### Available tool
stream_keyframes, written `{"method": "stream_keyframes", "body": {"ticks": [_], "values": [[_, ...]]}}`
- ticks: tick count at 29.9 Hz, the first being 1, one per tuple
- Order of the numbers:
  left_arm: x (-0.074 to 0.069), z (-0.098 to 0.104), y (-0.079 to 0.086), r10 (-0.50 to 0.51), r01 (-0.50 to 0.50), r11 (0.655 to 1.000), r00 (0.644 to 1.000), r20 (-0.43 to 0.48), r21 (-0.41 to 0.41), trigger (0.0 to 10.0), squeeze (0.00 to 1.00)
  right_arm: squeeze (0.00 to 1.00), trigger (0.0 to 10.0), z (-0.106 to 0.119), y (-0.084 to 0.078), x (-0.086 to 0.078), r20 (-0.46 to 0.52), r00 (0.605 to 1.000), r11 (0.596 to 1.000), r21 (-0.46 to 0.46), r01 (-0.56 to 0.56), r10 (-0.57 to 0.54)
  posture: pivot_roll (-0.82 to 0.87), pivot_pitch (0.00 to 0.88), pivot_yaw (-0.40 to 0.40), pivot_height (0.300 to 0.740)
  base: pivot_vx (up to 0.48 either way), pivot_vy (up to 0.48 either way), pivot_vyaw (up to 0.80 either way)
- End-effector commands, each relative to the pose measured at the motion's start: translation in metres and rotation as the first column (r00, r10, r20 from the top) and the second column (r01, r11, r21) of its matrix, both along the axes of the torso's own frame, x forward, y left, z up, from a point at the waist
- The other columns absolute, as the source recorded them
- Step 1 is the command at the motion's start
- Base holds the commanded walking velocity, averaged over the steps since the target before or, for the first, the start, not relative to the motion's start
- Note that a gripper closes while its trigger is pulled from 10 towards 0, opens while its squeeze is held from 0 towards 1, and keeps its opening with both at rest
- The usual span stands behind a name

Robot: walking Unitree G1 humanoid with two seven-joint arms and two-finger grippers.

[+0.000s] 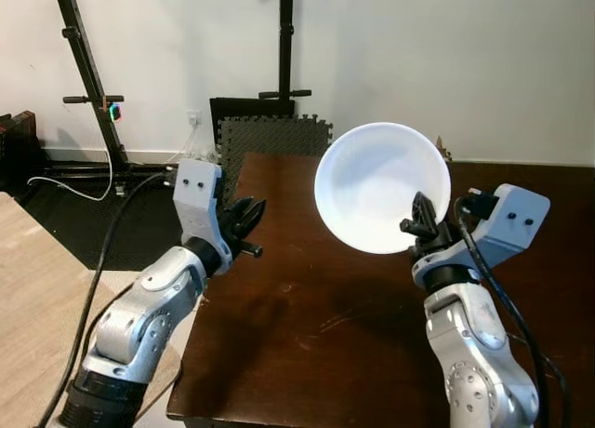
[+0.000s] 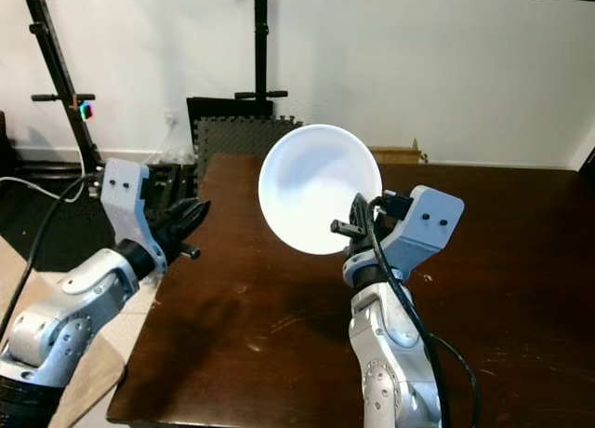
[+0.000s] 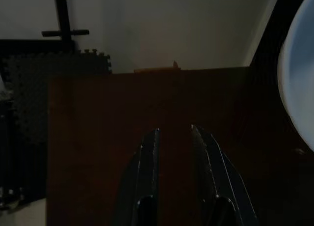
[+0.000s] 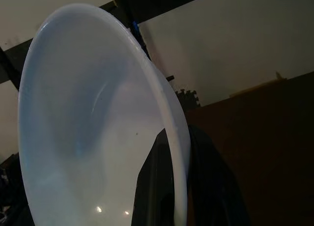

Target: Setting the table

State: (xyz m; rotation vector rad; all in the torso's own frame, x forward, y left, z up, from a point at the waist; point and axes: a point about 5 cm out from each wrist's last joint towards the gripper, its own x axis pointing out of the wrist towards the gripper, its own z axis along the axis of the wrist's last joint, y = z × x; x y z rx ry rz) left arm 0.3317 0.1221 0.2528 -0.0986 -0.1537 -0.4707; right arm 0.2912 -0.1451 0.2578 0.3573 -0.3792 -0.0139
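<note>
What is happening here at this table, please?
The robot stands at a dark wooden table and holds up a white bowl with its right claw. The claw pinches the bowl's rim, and the bowl is tipped on edge above the table, its inside facing the camera. The left claw holds nothing, its fingers slightly apart, near the table's left edge.

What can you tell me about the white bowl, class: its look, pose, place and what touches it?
The white bowl is round, plain and smooth, perhaps plastic or ceramic, and looks empty. It is held in the air above the dark wooden table, tipped on its side so its hollow faces the camera. The right gripper pinches its lower rim, one black finger inside and one outside. Nothing else touches it.
</note>
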Motion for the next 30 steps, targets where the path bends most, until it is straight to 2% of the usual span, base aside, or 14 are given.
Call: {"method": "stream_keyframes", "body": {"ticks": [1,4,9,11,16,30], "values": [[-0.0017,-0.0025,0.003,0.023,-0.023,1.0,1.0,-0.016,0.012,10.0,0.0,0.0,10.0,-0.0019,-0.0001,0.0007,-0.004,1.0,1.0,0.01,0.006,-0.006,0.01,0.025,0.058,0.74,0.0,0.0,0.0],[-0.0012,-0.0047,0.0033,0.039,-0.039,0.999,0.999,-0.016,0.026,10.0,0.0,0.0,10.0,-0.0016,-0.0006,0.0012,-0.003,1.0,1.0,0.007,0.011,-0.01,0.01,0.025,0.058,0.74,0.0,0.0,0.0],[-0.0023,-0.0025,0.0023,0.038,-0.038,0.999,0.999,-0.006,0.004,10.0,0.0,0.0,10.0,0.001,-0.0041,0.003,0.008,1.0,1.0,-0.009,0.023,-0.023,0.02,0.013,0.055,0.74,0.0,0.0,0.0],[-0.0025,-0.0023,0.0029,0.053,-0.053,0.998,0.999,0.008,0.023,10.0,0.0,0.0,10.0,0.0015,-0.0043,0.0034,0.011,1.0,1.0,-0.019,0.022,-0.021,0.02,0.013,0.055,0.74,0.0,0.0,0.0],[-0.002,-0.0061,0.0032,0.066,-0.066,0.998,0.998,-0.019,0.005,10.0,0.0,0.0,10.0,0.0015,-0.0046,0.0051,0.011,1.0,0.999,-0.023,0.024,-0.023,0.02,0.01,0.049,0.74,0.0,0.0,0.0],[-0.0052,-0.0094,-0.0009,0.081,-0.08,0.997,0.997,-0.012,0.015,10.0,0.0,0.0,10.0,-0.0002,-0.0071,0.0049,0.01,0.999,0.999,-0.029,0.032,-0.032,0.03,0.022,0.046,0.74,0.0,0.018,0.03]]}}
